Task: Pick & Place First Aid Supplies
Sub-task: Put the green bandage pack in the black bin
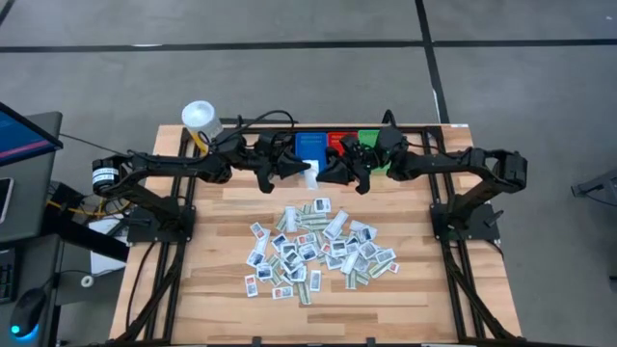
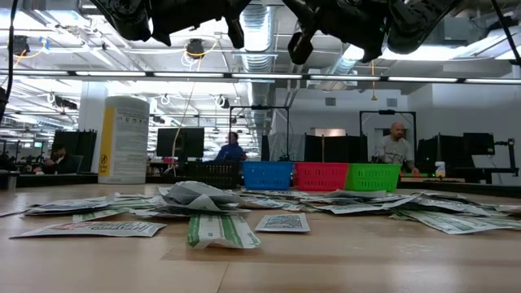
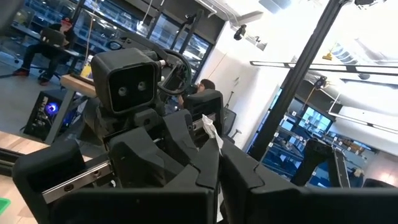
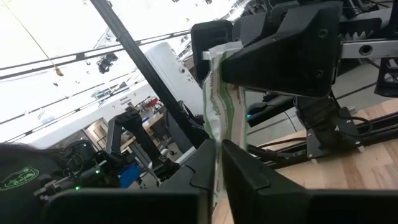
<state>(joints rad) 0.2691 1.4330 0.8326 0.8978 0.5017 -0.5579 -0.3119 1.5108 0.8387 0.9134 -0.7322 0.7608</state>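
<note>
Seen from above, both arms are stretched toward each other over the far middle of the desk (image 1: 241, 308), and a single white packet (image 1: 310, 174) is pinched between the left hand (image 1: 301, 172) and the right hand (image 1: 325, 173), just in front of the blue bin (image 1: 310, 145). How it's gripped can't really be made out from up there.

That part is only given away by the wrist views. In the right wrist view, a pale packet with green stripes (image 4: 219, 106) is seen standing up out of the right hand (image 4: 217, 163), whose fingers are nearly closed around its lower edge, while its upper end is clamped in the other arm's hand. In the left wrist view, a white sliver of the same packet (image 3: 210, 129) is seen sticking out of the left hand (image 3: 219, 163), squeezed tight on it.

The rest of the first aid packets (image 1: 313, 249) are left in a loose heap on the middle of the desk, best seen from above; from the low view they're flattened into a litter of wrappers.

The row of bins is shown side-on only in the low view: black (image 2: 210, 173), blue (image 2: 267, 174), red (image 2: 320, 175), green (image 2: 373, 177). From above, no packets can be seen inside the coloured ones. A white tub with a yellow label (image 2: 122, 140) stands at the far left corner.
</note>
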